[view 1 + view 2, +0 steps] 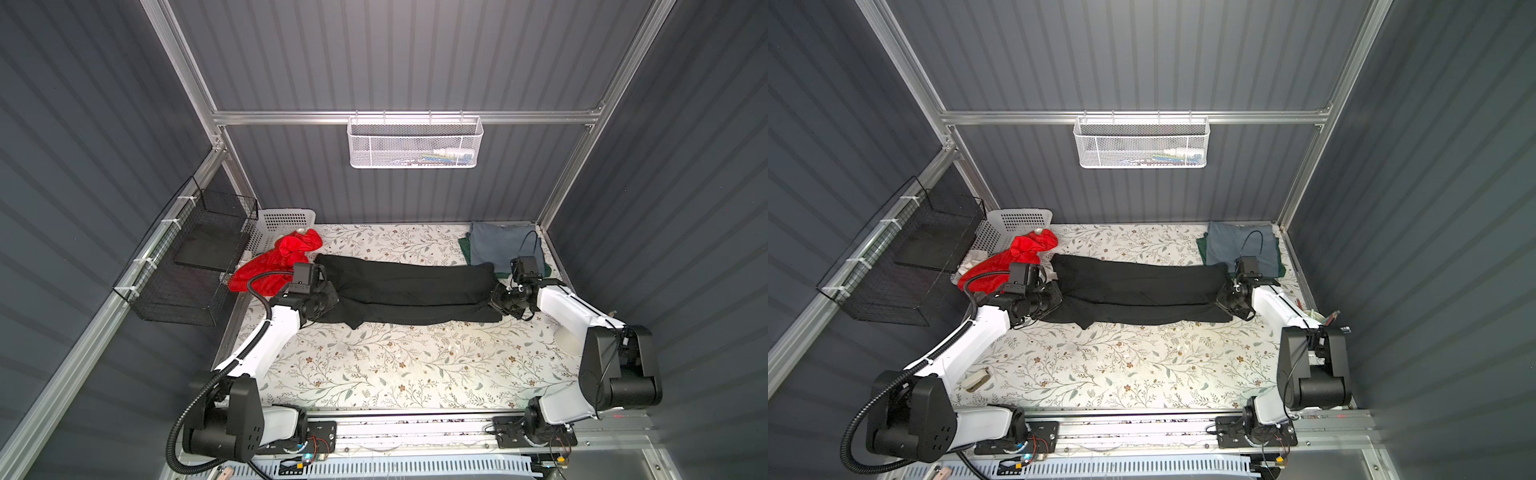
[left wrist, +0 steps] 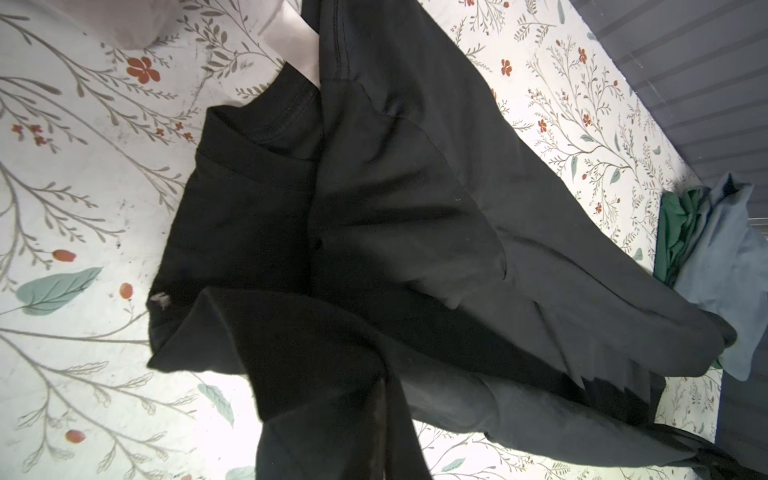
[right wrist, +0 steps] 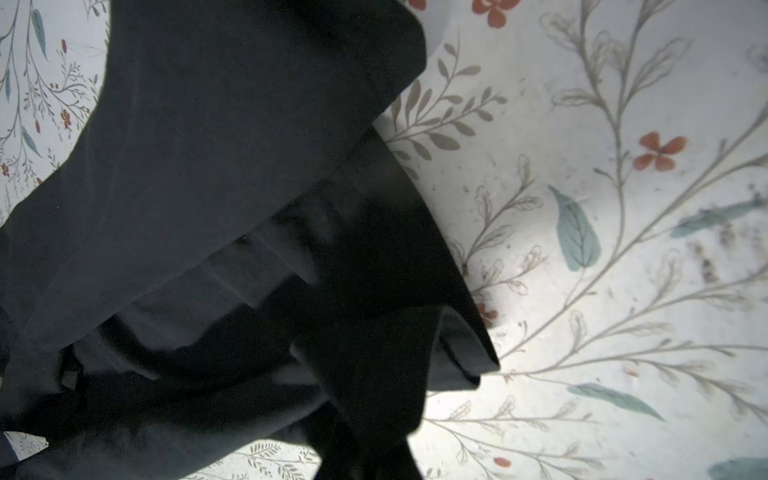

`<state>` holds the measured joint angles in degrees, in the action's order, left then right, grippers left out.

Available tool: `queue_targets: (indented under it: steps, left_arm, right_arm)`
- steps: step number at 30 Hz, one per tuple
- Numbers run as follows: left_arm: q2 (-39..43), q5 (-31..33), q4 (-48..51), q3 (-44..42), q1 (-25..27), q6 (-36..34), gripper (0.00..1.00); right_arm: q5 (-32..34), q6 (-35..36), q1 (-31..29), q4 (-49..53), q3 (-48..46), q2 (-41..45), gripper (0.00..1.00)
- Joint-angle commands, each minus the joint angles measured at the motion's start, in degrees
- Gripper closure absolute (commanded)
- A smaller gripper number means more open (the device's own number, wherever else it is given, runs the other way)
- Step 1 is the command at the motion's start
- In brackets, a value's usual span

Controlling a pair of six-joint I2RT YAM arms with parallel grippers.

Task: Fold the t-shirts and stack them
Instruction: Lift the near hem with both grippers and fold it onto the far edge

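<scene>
At far right, blue-grey t-shirt (image 1: 503, 245) lay folded on dark green t-shirt (image 1: 465, 246) | black t-shirt (image 1: 407, 291) mid-fold, clamped by left gripper (image 1: 331, 297) and right gripper (image 1: 497, 300) | red t-shirt (image 1: 282, 262) lay crumpled, unfolded

Both top views lose the fingertips of the left end effector (image 1: 330, 300) and the right end effector (image 1: 496, 301) in the dark ends of the black t-shirt (image 1: 411, 286). In each wrist view the cloth runs off the picture's edge where it is pinched; the right wrist view is blurred near the lens. Just beyond the right end effector, the dark green t-shirt (image 1: 465, 249) shows only a rim beneath the slate blue-grey t-shirt (image 1: 498, 245). Behind the left end effector its wrist camera (image 1: 306, 272) covers part of the red t-shirt (image 1: 286, 254). What lies in the hanging mesh basket (image 1: 415, 143) is too small to tell.
</scene>
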<state>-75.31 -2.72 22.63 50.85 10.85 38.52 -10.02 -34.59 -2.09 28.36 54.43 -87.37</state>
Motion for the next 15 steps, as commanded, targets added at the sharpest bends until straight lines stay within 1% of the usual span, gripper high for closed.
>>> queue_targets:
  steps: [1, 8, 13, 14, 15]
  left_arm:
    - [-1.01, 0.87, -1.43, 1.68, -0.57, -1.16, 1.0]
    - [-4.04, 0.9, -3.56, 3.01, -1.01, -0.54, 1.0]
    - [-7.19, -1.74, -5.41, 4.53, -1.01, 0.94, 1.0]
    - [-7.93, -1.92, -5.7, 4.83, -1.0, 0.94, 1.0]
    - [-8.67, -1.89, -5.93, 5.12, -1.0, 0.86, 1.0]
  right_arm:
    - [1.31, 1.1, 0.19, 0.37, 2.27, -1.01, 1.0]
    - [1.07, 1.57, 0.32, 0.54, 4.92, -3.71, 1.0]
    - [0.53, 1.78, 0.31, 0.51, 6.02, -5.17, 1.0]
    - [0.53, 1.74, 0.4, 0.39, 6.19, -5.41, 0.96]
    - [0.44, 1.72, 0.41, 0.48, 6.42, -5.61, 0.86]
